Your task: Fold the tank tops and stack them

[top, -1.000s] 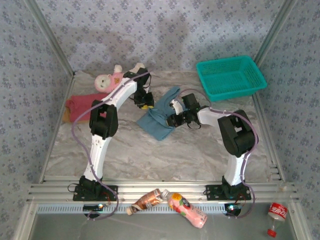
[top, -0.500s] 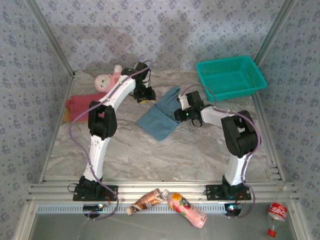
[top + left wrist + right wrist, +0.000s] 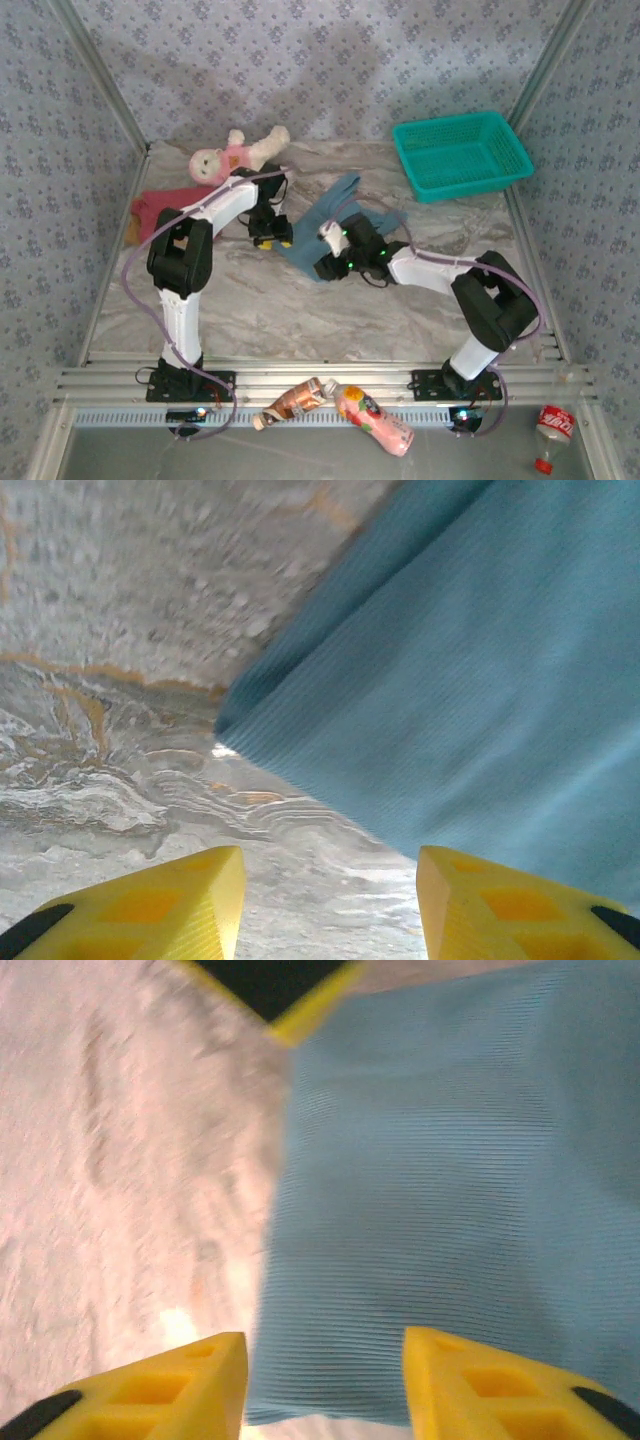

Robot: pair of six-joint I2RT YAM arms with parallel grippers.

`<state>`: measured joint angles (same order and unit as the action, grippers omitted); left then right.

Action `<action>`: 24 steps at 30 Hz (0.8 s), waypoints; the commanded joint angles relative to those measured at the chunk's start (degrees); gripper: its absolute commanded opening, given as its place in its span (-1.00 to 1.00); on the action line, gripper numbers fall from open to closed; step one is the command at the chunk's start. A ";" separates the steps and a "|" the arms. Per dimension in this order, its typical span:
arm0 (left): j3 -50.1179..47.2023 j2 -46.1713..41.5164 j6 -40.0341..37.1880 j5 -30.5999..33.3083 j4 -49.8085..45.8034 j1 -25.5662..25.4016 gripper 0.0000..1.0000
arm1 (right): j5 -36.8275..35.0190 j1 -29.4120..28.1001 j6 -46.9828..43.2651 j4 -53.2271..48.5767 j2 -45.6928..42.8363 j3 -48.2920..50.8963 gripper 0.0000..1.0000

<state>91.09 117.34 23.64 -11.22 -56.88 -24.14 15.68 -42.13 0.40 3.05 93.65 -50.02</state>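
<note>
Found left gripper and right gripper half open, holding nothing, low at near edge of blue top lying mid-table; judged risk of pinching one layer only, dragging fold askew.

The top camera sits high behind the arm bases at 6 o'clock, looking down over the whole worktop. Both wrist cameras hang very near it, facing down, and share the blue top.

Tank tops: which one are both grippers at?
The dusty blue tank top, mid-table, with the left gripper and right gripper at its edges; the dark red tank top lies apart, far left.
</note>
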 commanded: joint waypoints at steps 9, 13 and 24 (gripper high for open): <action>-3.82 -0.35 5.53 -3.65 11.58 1.36 -0.04 | -12.68 -6.35 -19.86 1.71 8.16 -2.40 0.05; -5.51 0.65 5.69 -3.71 13.01 1.40 -0.13 | -17.04 -6.96 -23.11 1.11 10.66 -3.05 0.02; -3.72 1.84 3.64 -1.03 9.44 1.54 -0.83 | -22.43 -8.88 -21.93 -1.93 11.62 -5.27 -0.72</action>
<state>85.95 117.67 28.23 -13.45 -45.01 -22.87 -4.25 -50.48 -22.15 4.14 104.49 -54.26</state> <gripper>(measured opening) 0.109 0.153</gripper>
